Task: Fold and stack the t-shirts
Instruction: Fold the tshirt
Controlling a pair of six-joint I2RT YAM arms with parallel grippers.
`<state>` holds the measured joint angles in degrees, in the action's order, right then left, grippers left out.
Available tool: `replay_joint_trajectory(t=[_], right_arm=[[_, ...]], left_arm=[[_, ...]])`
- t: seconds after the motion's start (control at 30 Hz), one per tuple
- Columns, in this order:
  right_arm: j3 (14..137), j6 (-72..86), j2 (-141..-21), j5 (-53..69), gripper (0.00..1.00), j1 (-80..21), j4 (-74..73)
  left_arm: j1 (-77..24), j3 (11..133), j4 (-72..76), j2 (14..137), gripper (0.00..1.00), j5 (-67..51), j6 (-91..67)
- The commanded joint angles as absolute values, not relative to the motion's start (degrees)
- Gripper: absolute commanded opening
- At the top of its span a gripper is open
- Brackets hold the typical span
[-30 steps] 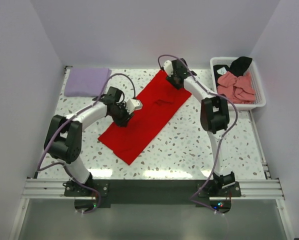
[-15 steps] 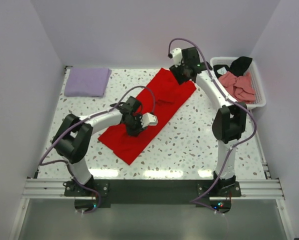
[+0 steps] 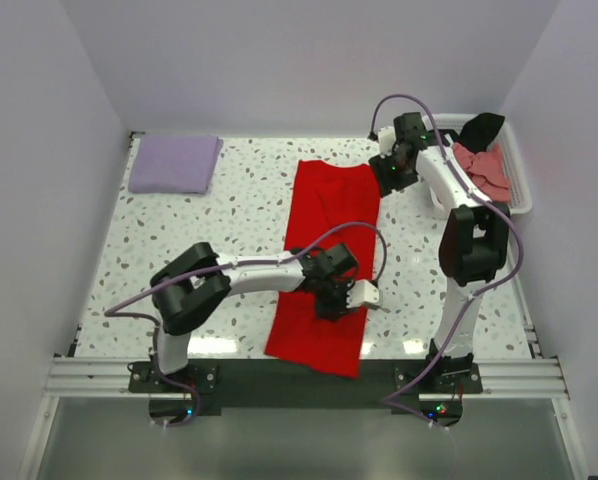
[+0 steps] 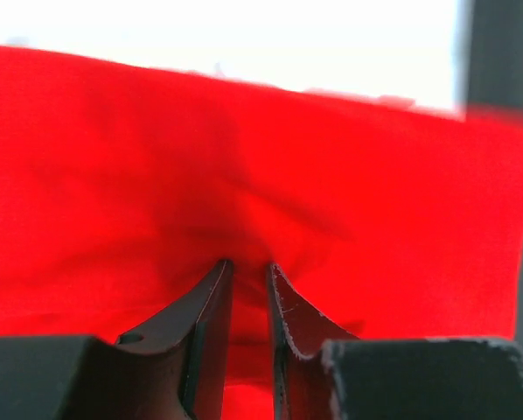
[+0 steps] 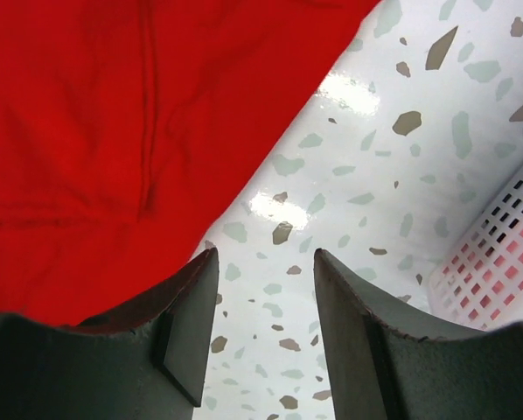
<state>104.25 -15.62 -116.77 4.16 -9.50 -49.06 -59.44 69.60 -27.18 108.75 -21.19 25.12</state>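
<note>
Matt cloth t-shirt (image 3: 329, 215); glossy speckled table (image 3: 179, 235).

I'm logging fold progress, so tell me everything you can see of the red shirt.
The red shirt is plain, soft, bright cloth, folded into a long narrow strip. It lies flat on the speckled table, running from far to near, with its near end at the table's front edge. It has faint creases and one seam line. The left gripper pinches a bunched fold near its near end. The right gripper is open beside its far right corner.

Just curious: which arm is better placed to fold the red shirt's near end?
Probably left: the left gripper pinches the red t-shirt near that end; the right gripper stands open at the far corner.
</note>
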Motion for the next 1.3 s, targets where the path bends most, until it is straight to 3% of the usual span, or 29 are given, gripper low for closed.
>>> replay_joint_trajectory(t=[0.0,0.23,0.37,0.47,0.63,1.0,1.27], right_arm=[[104.59,-15.03,-114.25,6.85,0.51,-9.58,-49.57],[108.54,-14.16,-119.26,12.91,0.4,-9.84,-50.89],[110.13,-13.27,-122.6,16.08,0.27,-10.63,-53.17],[108.21,-13.1,-123.05,15.74,0.24,-11.86,-52.74],[103.72,-14.41,-122.52,12.05,0.22,-14.06,-50.46],[104.67,-14.33,-130.51,6.25,0.22,-16.87,-42.11],[126.45,-11.78,-145.8,1.76,0.21,-17.23,-39.02]], left_arm=[[-60.21,74.26,-27.08,111.28,0.27,-30.67,17.14],[-42.04,73.12,-17.15,98.62,0.34,-36.57,8.89],[-36.31,76.11,-15.47,102.56,0.34,-34.9,5.55],[-33.14,78.31,-14.87,107.66,0.31,-33.85,2.83],[-30.41,79.27,-8.8,113.46,0.28,-31.38,-1.41],[-24.01,84.11,-11.77,123.66,0.19,-24.0,-4.92],[-20.04,89.55,-14.06,128.31,0.18,-21.98,-2.73]])
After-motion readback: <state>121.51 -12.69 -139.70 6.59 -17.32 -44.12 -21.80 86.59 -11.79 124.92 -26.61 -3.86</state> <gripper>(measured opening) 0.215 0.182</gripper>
